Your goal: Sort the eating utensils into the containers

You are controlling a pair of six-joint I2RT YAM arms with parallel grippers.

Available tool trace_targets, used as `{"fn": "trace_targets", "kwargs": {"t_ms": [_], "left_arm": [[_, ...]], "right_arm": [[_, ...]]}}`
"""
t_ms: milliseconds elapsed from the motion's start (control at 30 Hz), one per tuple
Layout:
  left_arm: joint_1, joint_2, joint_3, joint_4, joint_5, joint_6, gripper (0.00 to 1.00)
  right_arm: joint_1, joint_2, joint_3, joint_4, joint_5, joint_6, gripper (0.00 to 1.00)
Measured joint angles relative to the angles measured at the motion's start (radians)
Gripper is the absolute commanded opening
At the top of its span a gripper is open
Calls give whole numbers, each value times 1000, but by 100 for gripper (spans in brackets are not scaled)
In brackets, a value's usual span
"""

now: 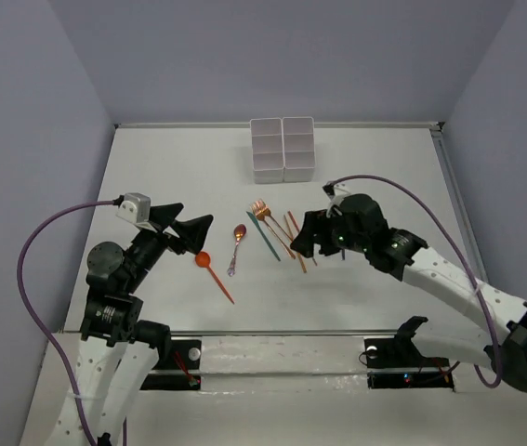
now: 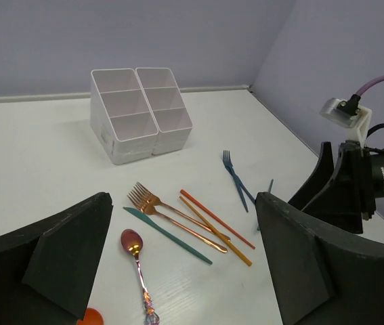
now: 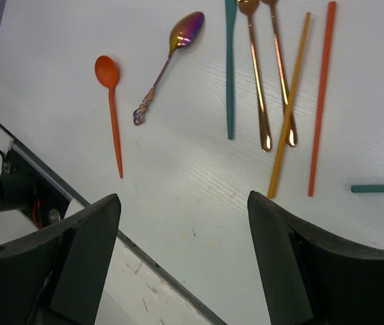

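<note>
The white containers (image 1: pixel 283 149) stand at the back middle of the table, also in the left wrist view (image 2: pixel 141 112). The utensils lie in front of them: an orange spoon (image 1: pixel 215 275), a copper-purple spoon (image 1: pixel 236 247), two copper forks (image 1: pixel 261 212), a teal knife (image 1: pixel 263 235) and orange sticks (image 1: pixel 293 237). My left gripper (image 1: pixel 191 232) is open and empty, left of the spoons. My right gripper (image 1: pixel 305 243) is open and empty over the sticks' near ends. The right wrist view shows the orange spoon (image 3: pixel 110 101), copper-purple spoon (image 3: pixel 171 57) and teal knife (image 3: pixel 230 68).
A dark blue fork (image 2: pixel 236 177) lies right of the sticks, and a teal utensil end (image 3: pixel 381 188) shows at the right. The table's front edge with a metal rail (image 1: pixel 282 333) runs just before the arm bases. Side walls bound the table.
</note>
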Motion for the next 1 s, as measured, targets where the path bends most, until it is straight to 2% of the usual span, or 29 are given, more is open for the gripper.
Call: {"fn": "trace_targets", "kwargs": {"t_ms": [167, 367, 600, 867, 1000], "left_arm": [[0, 0, 10, -17, -12, 2, 99], [0, -1, 16, -29, -36, 5, 99], [0, -16, 16, -44, -69, 5, 99], [0, -29, 16, -47, -89, 5, 99], [0, -29, 16, -47, -90, 5, 99]], "right_arm": [[188, 215, 132, 40, 162, -8, 79], [319, 483, 314, 57, 294, -11, 76], [353, 739, 472, 56, 381, -6, 74], [357, 905, 600, 19, 431, 0, 69], [357, 987, 664, 6, 451, 8, 62]]}}
